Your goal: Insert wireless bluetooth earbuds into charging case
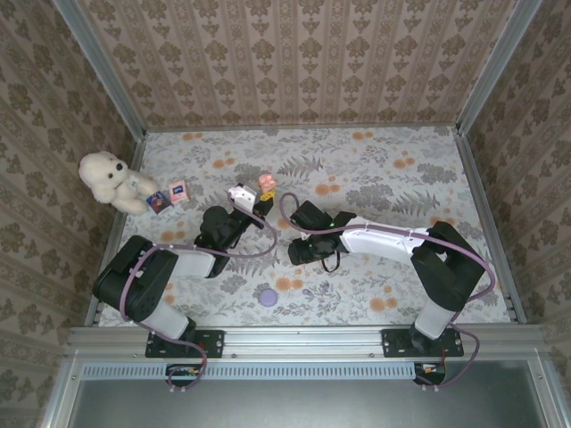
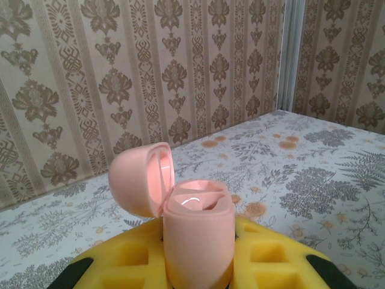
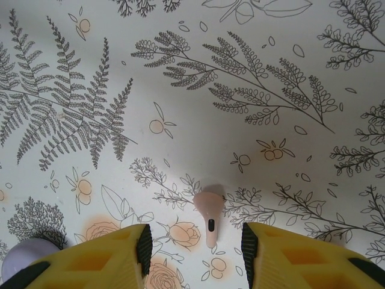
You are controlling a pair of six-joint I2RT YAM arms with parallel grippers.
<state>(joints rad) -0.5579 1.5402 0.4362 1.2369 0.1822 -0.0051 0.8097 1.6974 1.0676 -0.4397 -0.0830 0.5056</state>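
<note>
My left gripper (image 2: 198, 265) is shut on the pink charging case (image 2: 198, 241), which stands upright between the yellow fingers (image 2: 277, 256). Its lid (image 2: 139, 179) is hinged open to the left, and something glossy shows in one well. From above, the case (image 1: 266, 184) is held over the middle of the table. A pink earbud (image 3: 209, 217) lies on the floral tablecloth, stem toward me. My right gripper (image 3: 195, 250) is open and hangs low over it, one pad on each side with a gap to both. In the top view the right gripper (image 1: 302, 252) covers the earbud.
A small purple round object (image 1: 268, 296) lies near the front edge; it also appears as the purple object (image 3: 23, 257) left of my right fingers. A white teddy bear (image 1: 111, 181) and two small cards (image 1: 168, 196) sit at the far left. Patterned walls enclose the table.
</note>
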